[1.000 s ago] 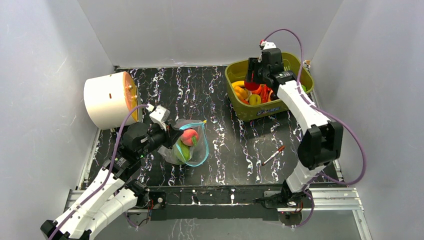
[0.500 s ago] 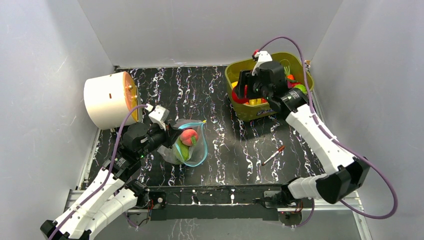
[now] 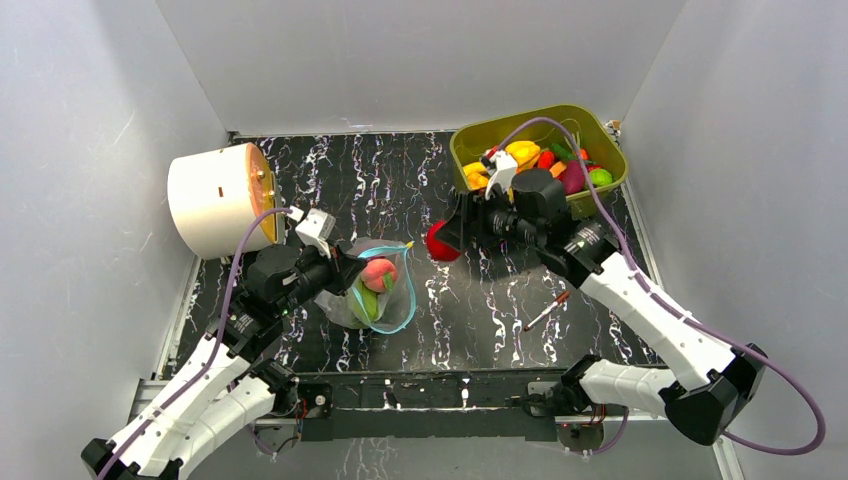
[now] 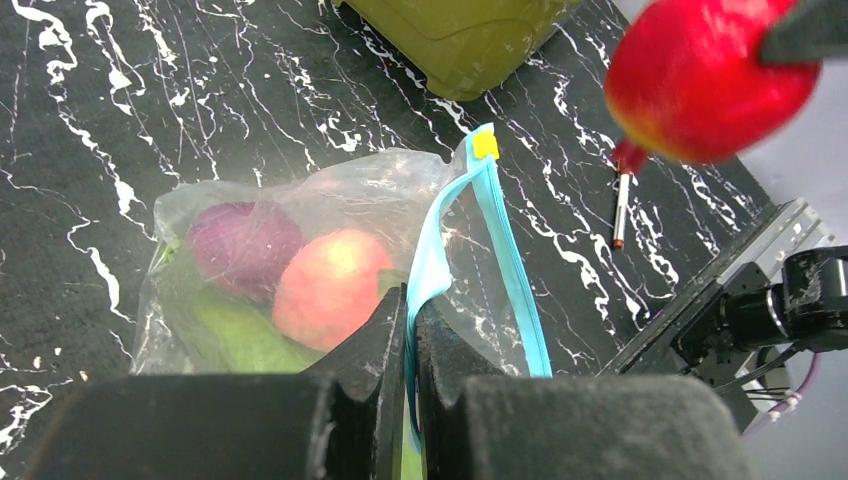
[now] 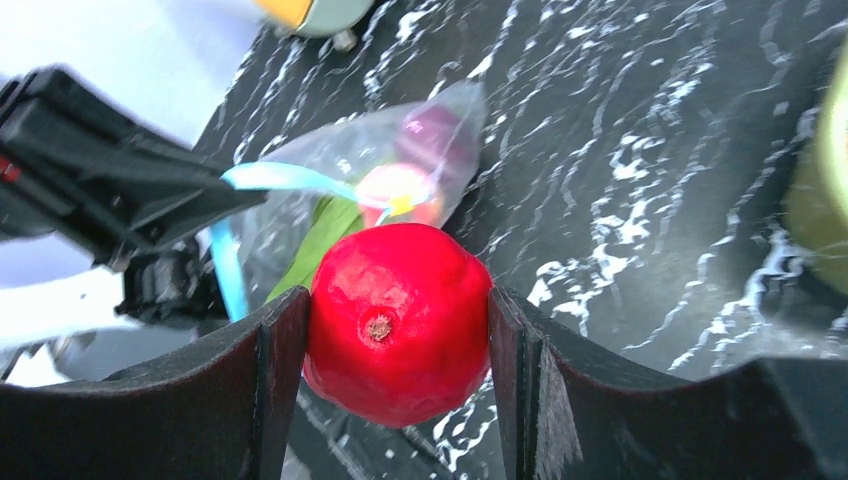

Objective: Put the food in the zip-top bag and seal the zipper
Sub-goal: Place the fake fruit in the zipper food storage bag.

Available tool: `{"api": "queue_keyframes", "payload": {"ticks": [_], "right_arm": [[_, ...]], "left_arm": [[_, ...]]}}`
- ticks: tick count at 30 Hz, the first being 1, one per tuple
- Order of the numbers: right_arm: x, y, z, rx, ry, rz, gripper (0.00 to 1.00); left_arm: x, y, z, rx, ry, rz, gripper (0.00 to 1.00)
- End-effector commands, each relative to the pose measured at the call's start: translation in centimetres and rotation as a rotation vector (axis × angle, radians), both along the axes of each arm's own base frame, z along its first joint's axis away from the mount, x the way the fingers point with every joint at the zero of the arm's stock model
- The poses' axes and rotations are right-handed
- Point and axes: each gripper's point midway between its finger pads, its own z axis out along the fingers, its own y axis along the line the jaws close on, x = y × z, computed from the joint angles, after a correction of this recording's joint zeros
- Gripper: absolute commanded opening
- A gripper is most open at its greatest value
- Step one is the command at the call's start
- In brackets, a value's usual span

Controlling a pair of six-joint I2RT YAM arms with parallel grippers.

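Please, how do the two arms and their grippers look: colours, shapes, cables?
The left arm and right arm have white rounded shells with black joints. A thin purple cable runs along each. The left gripper and right gripper are black, with two blocky fingers.

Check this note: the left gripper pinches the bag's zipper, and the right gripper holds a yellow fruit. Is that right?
One detail is off: the fruit is red, not yellow, as the right wrist view shows. The rest stands: the left gripper pinches the zipper of the bag, and the right gripper holds the fruit.
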Motion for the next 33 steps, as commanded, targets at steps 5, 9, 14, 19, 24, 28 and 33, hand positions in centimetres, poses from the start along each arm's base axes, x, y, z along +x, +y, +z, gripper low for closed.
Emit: {"api": "queue_keyframes", "payload": {"ticks": [5,9,14,19,24,28,33], "right_arm": [[-4.4,3.1,1.8,0.241,0.007,0.201,0.37],[-5.3,4.3,1.1,0.315,0.041,0.243,0.38],[-5.2,5.2,1.0,0.367,0.055,0.243,0.39],[-6.2,7.0,1.4,0.434,0.081,0.293,0.39],[-6.0,8.2,0.6,0.417,0.101,0.283,0.4],[-5.5,8.5,0.0,0.391,0.11,0.241,0.4],[-6.0,9.5,0.6,0.404,0.105,0.23,0.41]], "left_arm": [[0.0,-0.4,3.6,-0.129,-0.021,0.025,0.0],[0.1,-0.9,4.3,-0.141,-0.013,0.011,0.0],[-0.1,-1.4,5.6,-0.187,-0.004,-0.003,0.0],[0.0,-1.5,5.7,-0.189,0.002,-0.001,0.0],[-0.1,-1.8,5.8,-0.207,0.004,-0.012,0.0],[-0.1,-2.0,6.3,-0.22,0.006,-0.02,0.0],[-0.1,-2.2,6.2,-0.219,0.013,-0.026,0.0]]}}
